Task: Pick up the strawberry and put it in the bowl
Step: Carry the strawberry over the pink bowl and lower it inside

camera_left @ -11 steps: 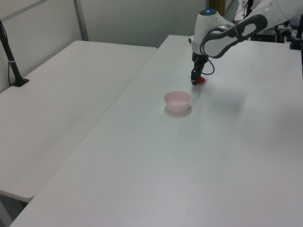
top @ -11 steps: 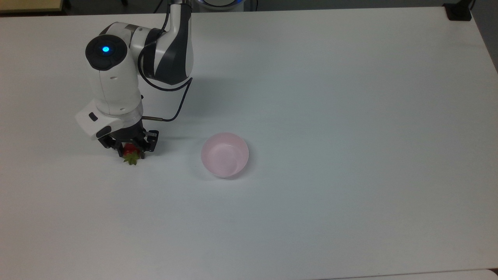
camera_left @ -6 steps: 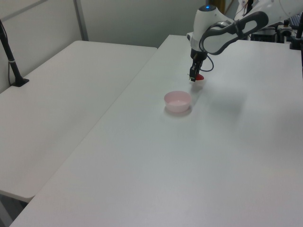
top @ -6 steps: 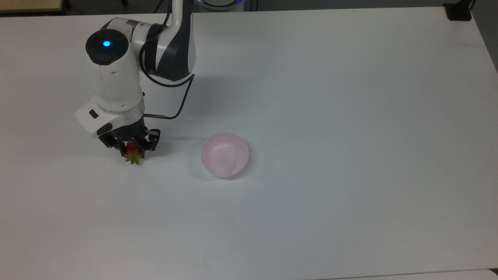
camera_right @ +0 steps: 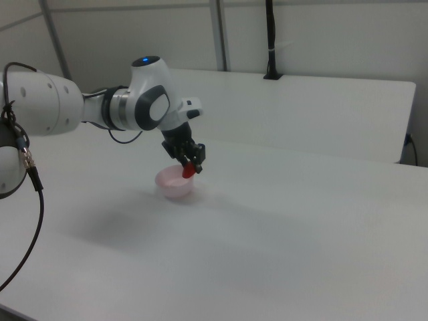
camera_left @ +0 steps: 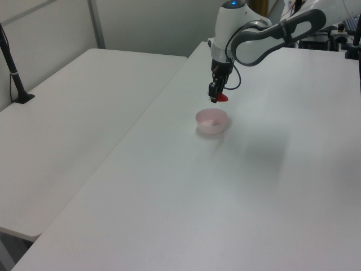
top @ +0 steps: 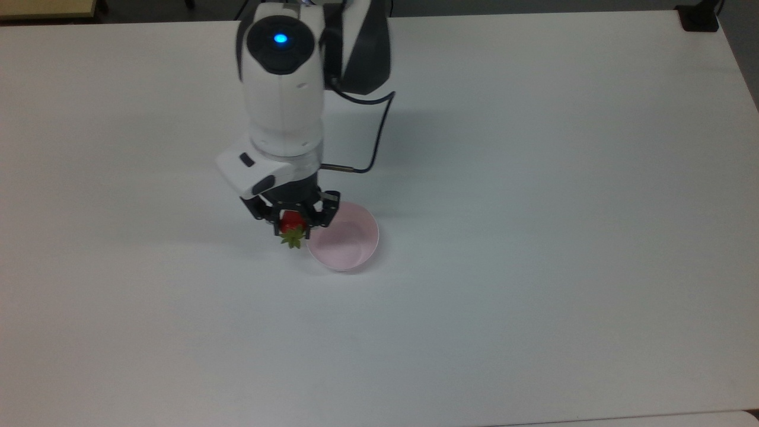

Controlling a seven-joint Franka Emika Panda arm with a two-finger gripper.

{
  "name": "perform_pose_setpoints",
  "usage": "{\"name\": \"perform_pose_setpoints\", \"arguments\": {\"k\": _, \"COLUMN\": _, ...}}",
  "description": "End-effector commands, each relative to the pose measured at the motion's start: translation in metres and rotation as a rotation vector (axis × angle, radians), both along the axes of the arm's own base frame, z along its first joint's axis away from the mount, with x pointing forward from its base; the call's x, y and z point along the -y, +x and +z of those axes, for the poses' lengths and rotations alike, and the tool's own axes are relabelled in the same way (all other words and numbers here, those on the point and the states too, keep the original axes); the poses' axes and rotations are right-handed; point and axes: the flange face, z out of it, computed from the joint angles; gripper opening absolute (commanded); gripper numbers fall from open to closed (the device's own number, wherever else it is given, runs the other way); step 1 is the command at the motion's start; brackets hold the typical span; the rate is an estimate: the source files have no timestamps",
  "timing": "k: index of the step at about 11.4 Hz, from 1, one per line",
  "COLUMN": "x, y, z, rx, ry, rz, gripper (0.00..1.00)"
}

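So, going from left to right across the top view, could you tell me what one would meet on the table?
The strawberry, held between the fingers of the gripper above the table → the pink bowl, just to the top view's right of the fruit → the black mount at the far right corner.
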Motion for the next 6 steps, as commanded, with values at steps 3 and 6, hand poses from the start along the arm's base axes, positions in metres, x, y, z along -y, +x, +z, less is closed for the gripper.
{"name": "perform_pose_setpoints", "arguments": {"k": 3, "x": -0.046, "y": 0.0, "z": -0.003, "rx": 0.002, "ry": 0.01, "rz": -0.029, "gripper": 0.25}}
{"name": "perform_pose_setpoints", "arguments": {"k": 6, "x": -0.061, "y": 0.0, "z": -0.03, "rx": -0.03, "ry": 0.005, "rz": -0.043, "gripper": 0.3}}
